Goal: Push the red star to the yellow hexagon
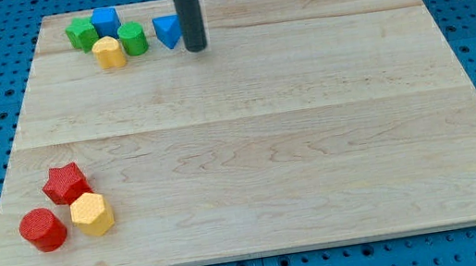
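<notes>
The red star (65,183) lies at the board's lower left. The yellow hexagon (92,214) sits just below and to its right, touching or nearly touching it. My tip (196,48) is far away at the view's top, just right of a blue triangle block (169,31). The rod comes down from the top edge.
A red cylinder (42,228) sits left of the yellow hexagon. At the top left are a green block (81,33), a blue block (106,22), a yellow block (109,52) and a green cylinder (132,39). The wooden board (268,147) rests on a blue pegboard.
</notes>
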Robot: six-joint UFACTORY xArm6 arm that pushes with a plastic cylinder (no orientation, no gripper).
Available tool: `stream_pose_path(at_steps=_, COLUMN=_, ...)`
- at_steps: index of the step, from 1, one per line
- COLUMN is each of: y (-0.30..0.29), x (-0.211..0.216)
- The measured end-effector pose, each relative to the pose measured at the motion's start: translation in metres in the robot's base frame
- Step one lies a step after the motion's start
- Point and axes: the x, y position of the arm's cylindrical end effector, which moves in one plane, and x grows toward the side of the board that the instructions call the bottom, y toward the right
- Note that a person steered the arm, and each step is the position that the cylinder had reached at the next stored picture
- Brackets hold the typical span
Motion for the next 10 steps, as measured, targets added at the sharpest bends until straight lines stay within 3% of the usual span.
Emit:
stream_pose_path(at_steps=6, y=0.015, x=0.052)
stream_pose_path(at_steps=8, y=-0.106, x=0.06)
stream_pose_path(at_steps=10, y=-0.163, x=0.071)
